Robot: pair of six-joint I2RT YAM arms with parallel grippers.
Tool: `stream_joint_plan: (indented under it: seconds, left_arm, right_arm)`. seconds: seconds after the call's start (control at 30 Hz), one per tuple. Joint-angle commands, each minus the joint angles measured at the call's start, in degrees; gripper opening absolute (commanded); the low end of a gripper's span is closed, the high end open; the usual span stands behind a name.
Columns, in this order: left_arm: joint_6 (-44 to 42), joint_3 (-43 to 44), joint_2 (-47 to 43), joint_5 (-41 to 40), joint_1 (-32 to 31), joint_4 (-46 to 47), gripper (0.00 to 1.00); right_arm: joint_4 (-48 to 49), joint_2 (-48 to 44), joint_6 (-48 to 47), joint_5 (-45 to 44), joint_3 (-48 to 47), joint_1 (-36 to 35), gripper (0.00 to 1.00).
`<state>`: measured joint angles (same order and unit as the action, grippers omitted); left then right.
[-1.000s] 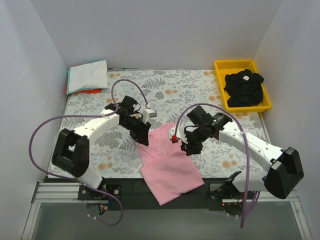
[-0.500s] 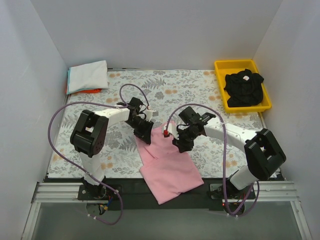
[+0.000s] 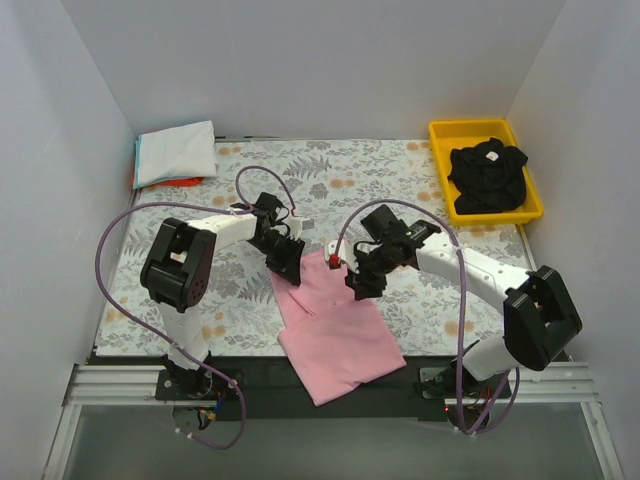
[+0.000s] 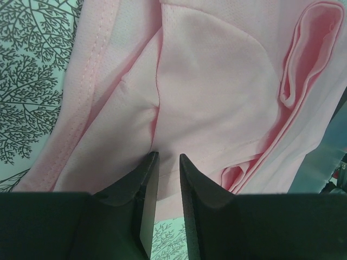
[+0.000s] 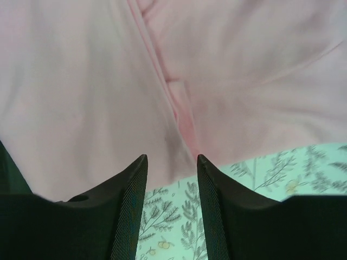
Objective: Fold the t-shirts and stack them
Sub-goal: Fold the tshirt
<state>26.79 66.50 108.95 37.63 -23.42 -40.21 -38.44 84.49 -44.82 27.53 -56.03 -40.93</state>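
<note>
T-shirt [image 3: 335, 325] (pink) | left end effector [image 4: 167, 155] slightly open at its edge; right end effector [image 5: 172, 157] — apart — at hem

Left gripper [image 3: 288, 270] jaws slightly apart, right gripper [image 3: 359, 287] jaws parted.

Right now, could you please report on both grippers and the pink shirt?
Left gripper nearly closed at one far corner of pink t-shirt, grip unconfirmed. Right gripper open over the other. Nothing in the way.

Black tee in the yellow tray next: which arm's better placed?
Right, most likely. The yellow tray holding the black tee sits far right, nearer the right gripper; the left gripper is on the other side of the pink shirt.
</note>
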Motion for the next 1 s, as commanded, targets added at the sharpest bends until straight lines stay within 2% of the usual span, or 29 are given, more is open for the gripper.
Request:
stream_joint_plan:
  seconds: [0.0, 0.1, 0.13, 0.17, 0.23, 0.27, 0.37, 0.53, 0.63, 0.97]
  left_arm:
    - [-2.18, 0.30, 1.09, -1.33, 0.48, 1.53, 0.22]
    - [-1.91, 0.39, 1.62, -0.45, 0.48, 1.62, 0.22]
    - [-1.56, 0.30, 1.79, -0.10, 0.48, 1.71, 0.22]
    - [-1.39, 0.30, 1.80, 0.08, 0.48, 1.80, 0.22]
    - [-0.95, 0.21, 1.88, 0.25, 0.48, 2.06, 0.22]
    - [-0.86, 0.21, 1.88, -0.18, 0.48, 2.06, 0.22]
    - [-1.03, -0.05, 1.80, -0.80, 0.48, 1.97, 0.22]
    - [-1.38, -0.49, 1.45, -0.98, 0.48, 2.06, 0.22]
    - [-1.21, -0.58, 1.36, -0.98, 0.48, 2.41, 0.22]
    - [-1.21, -0.76, 1.71, -1.06, 0.57, 2.76, 0.22]
  right_arm:
    - [1.52, -1.96, -1.32, 9.44, -7.24, -1.69, 0.49]
    - [5.81, 0.32, -0.37, 13.41, -9.53, -3.88, 0.46]
    - [7.39, 1.37, 2.34, 13.43, -10.41, -4.68, 0.37]
    - [8.98, 4.17, 3.41, 13.34, -11.37, -5.65, 0.33]
    - [9.69, 7.17, 6.05, 12.11, -14.97, -8.63, 0.24]
    - [10.39, 9.44, 8.06, 11.85, -15.68, -9.51, 0.24]
    - [13.28, 11.57, 10.27, 10.71, -15.17, -11.72, 0.24]
    - [14.88, 14.91, 12.29, 7.28, -14.81, -13.39, 0.34]
    - [15.23, 16.58, 13.35, 6.93, -14.81, -13.91, 0.35]
    - [15.67, 19.66, 14.50, 6.40, -13.14, -14.71, 0.35]
